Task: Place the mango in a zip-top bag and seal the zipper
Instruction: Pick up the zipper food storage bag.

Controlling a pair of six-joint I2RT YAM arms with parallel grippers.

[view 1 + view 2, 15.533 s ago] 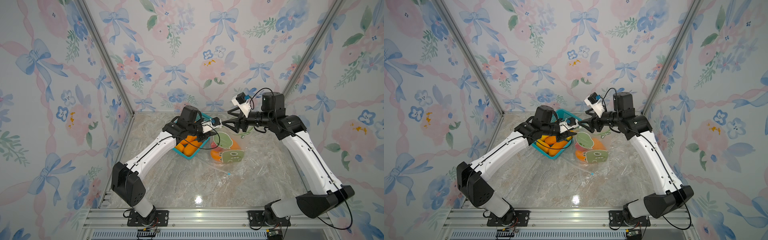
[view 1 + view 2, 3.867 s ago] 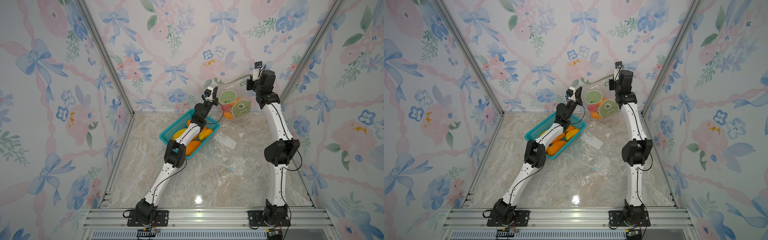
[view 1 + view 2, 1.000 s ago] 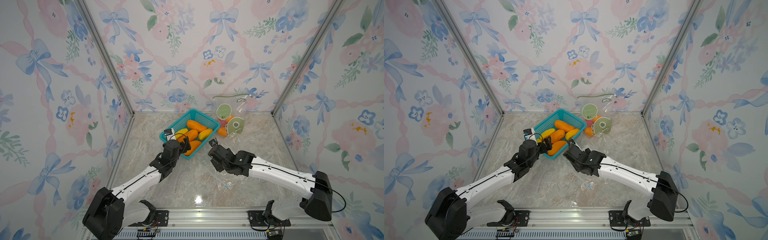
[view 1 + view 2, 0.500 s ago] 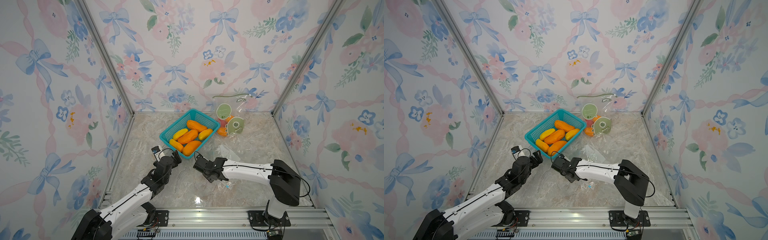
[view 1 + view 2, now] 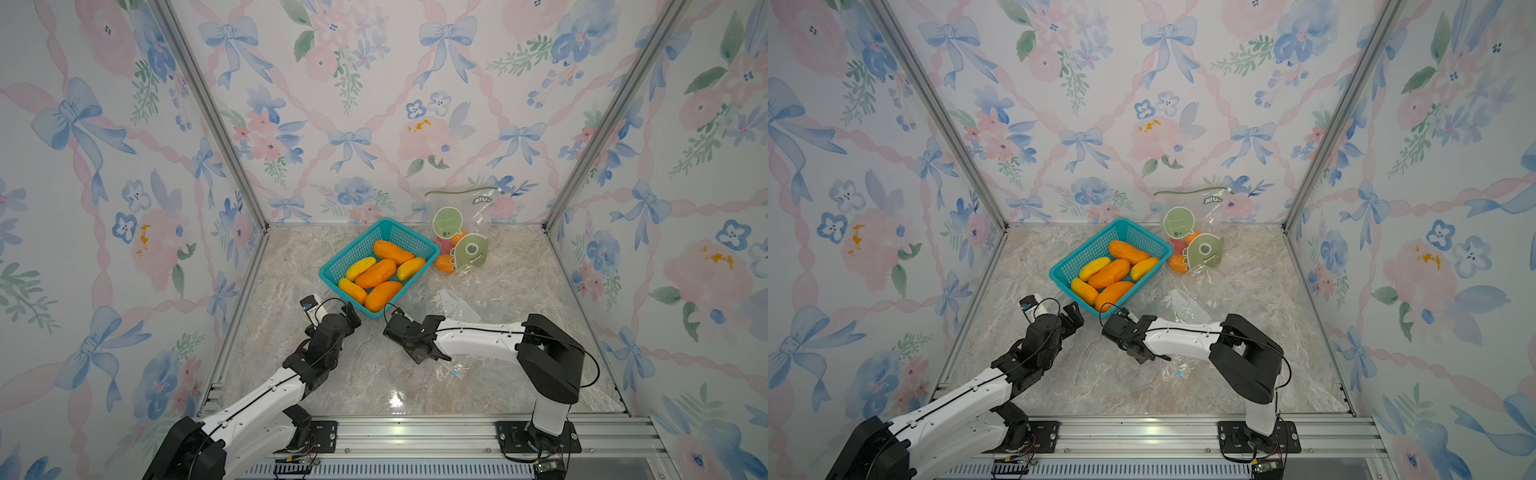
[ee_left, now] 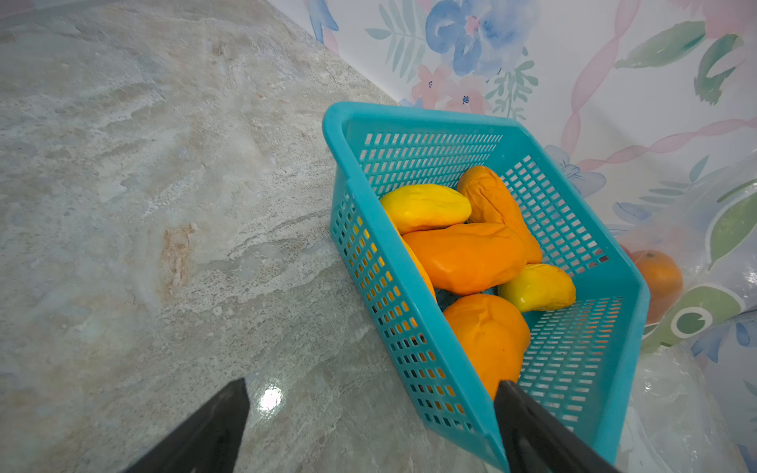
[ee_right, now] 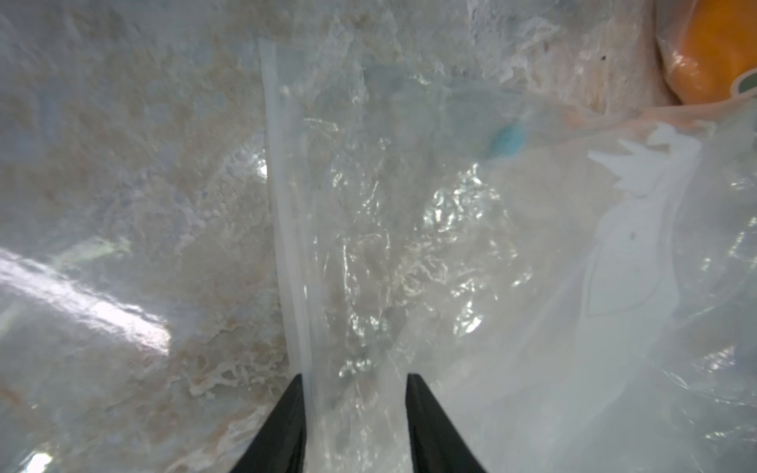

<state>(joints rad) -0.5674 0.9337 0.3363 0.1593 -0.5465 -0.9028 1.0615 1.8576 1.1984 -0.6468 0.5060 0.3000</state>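
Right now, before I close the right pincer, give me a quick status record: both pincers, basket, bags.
left pincer: open, empty, near a corner of the basket
right pincer: jaws apart, astride the edge strip of the empty bag
basket: six mangoes inside
empty bag: flat on the table
filled bag: upright at the back wall, fruit inside

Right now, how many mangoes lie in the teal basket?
6 in the basket: far orange mango, left yellow mango, middle orange mango, right yellow mango, near yellow mango, near orange mango. More may be hidden underneath.
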